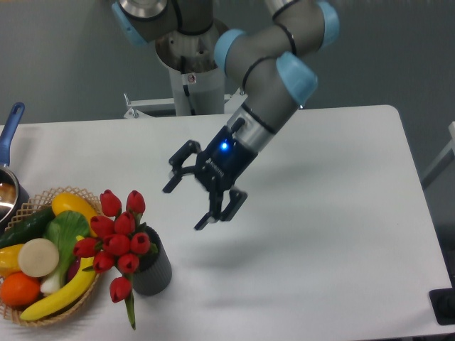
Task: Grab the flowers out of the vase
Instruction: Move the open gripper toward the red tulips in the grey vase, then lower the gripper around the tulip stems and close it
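Flowers (116,241) stand in the vase (151,268) beside the basket (50,312); my jaws (186,204), spread wide and empty, should pinch the soft, light stems gently near the vase.

The flowers (116,240) cover the mouth of the vase (151,269), so the stems inside cannot be seen. The wicker basket (43,201) runs off the left edge, and the orange fruit (17,289) in it is cropped. Only a sliver of the metal pan (6,195) shows at the left edge. A dark object (444,306), perhaps a mount, is cut off at the right edge of the tabletop (334,234).
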{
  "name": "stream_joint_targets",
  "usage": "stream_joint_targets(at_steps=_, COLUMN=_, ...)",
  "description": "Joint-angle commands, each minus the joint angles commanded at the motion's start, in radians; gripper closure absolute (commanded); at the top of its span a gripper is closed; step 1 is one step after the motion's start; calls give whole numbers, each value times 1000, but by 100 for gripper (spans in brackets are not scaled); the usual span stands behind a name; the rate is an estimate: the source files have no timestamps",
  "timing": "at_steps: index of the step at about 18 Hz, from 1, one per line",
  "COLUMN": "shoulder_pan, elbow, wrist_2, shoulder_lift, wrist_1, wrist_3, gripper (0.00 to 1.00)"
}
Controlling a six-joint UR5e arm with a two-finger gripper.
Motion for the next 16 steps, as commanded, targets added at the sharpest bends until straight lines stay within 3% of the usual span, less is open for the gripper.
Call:
stream_joint_targets(at_steps=6, shoulder_pan=-21, elbow=35, wrist_2=-9, shoulder_lift=-48, wrist_1=2, wrist_3=-3, gripper=0)
stream_joint_targets(at_steps=16, shoulder_pan=-51, elbow=9, wrist_2=-6, shoulder_lift=-42, wrist_1=15, wrist_3=40, gripper=0)
